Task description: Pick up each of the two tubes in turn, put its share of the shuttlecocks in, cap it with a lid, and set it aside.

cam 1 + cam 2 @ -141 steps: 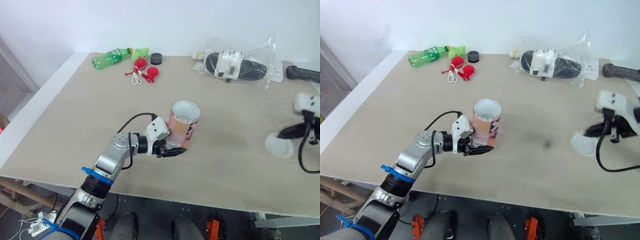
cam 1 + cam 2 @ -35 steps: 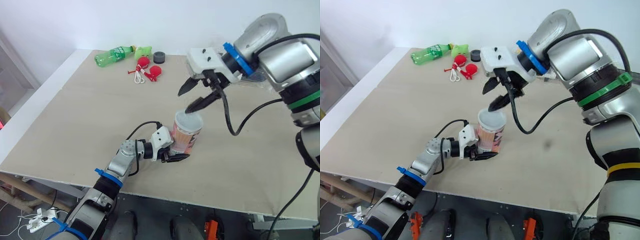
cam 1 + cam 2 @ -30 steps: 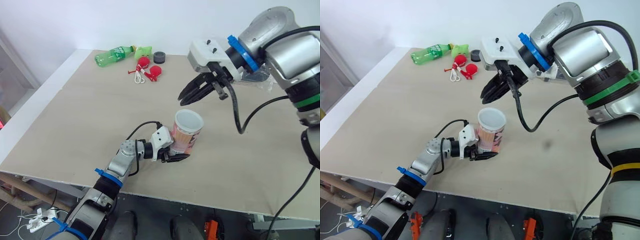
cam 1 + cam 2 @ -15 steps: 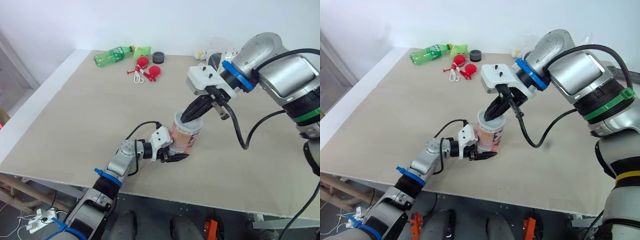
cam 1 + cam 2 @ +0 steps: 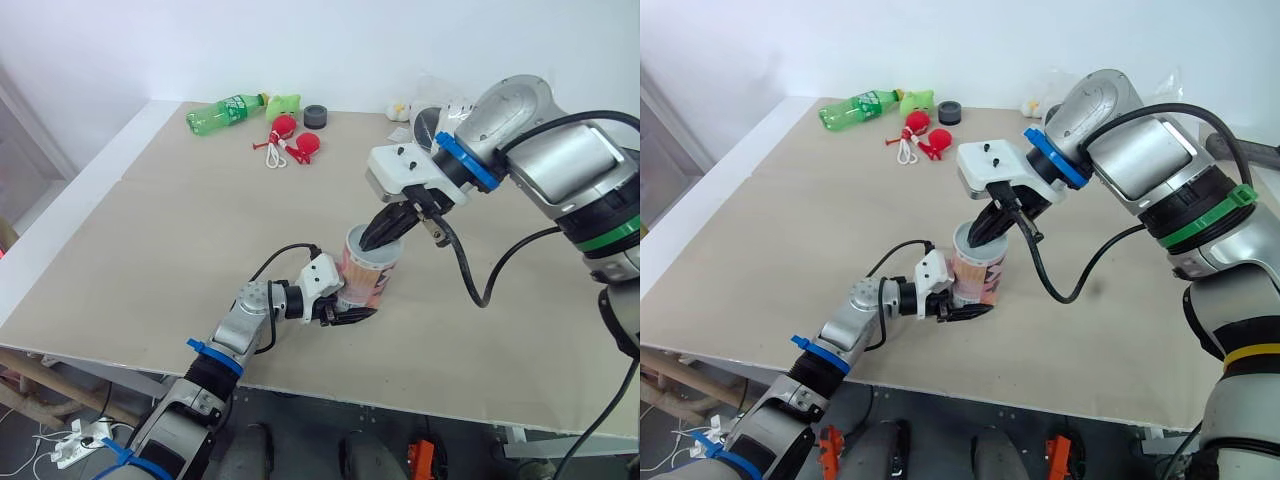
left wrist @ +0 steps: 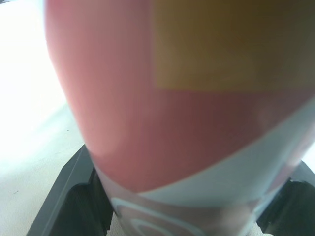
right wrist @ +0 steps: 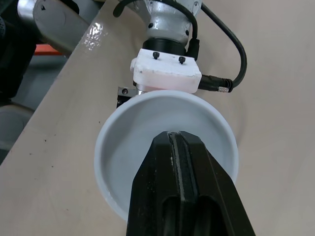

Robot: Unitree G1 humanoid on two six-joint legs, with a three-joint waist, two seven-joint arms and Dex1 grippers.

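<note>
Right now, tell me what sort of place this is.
Probably a robot test lab: a bare wooden table, a green bottle and red toys at its far edge, a power strip down beside it.

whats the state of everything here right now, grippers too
tube: roughly upright, clamped near its base, lid on top
lid: sitting on the tube's mouth, hollow side up
left gripper: shut on the tube
right gripper: shut, tips pressed down into the lid
green bottle: lying on its side, far from both grippers
</note>
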